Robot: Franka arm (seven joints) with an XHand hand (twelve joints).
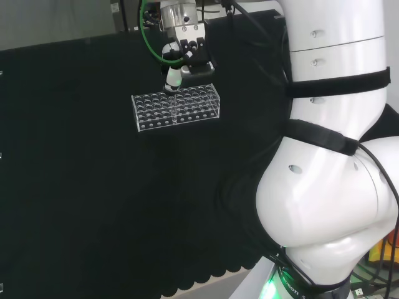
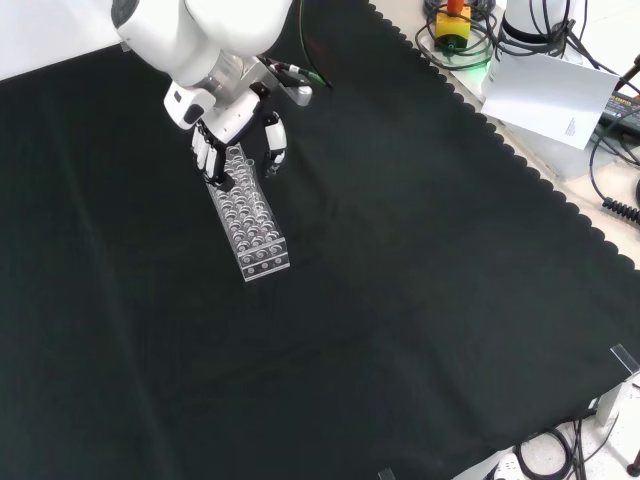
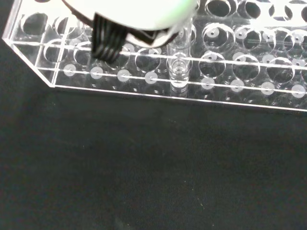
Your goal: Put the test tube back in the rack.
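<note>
A clear plastic rack (image 1: 176,107) with many round holes is seen standing on the black cloth of the table (image 1: 93,199). In the head view the hand (image 1: 181,62) is placed directly above the far edge of the rack, its fingers pointing down toward the holes. In the front view the hand (image 2: 232,140) is found at the upper end of the rack (image 2: 252,222), with fingers on both sides of that end.

In the wrist view a clear test tube (image 3: 180,64) is seen standing upright in a hole of the rack's outer row (image 3: 158,79), just inside the rack's long edge. The tube's upper part runs up beneath the blurred white part of the hand (image 3: 139,14), so the tube lies right below the hand and close against it. Its lower end is seated down in the rack, near the base plate.

Whether the fingers are closed round the tube or parted from it cannot be told: the contact is hidden in the wrist view, and it is not clear in the head and front views.
</note>
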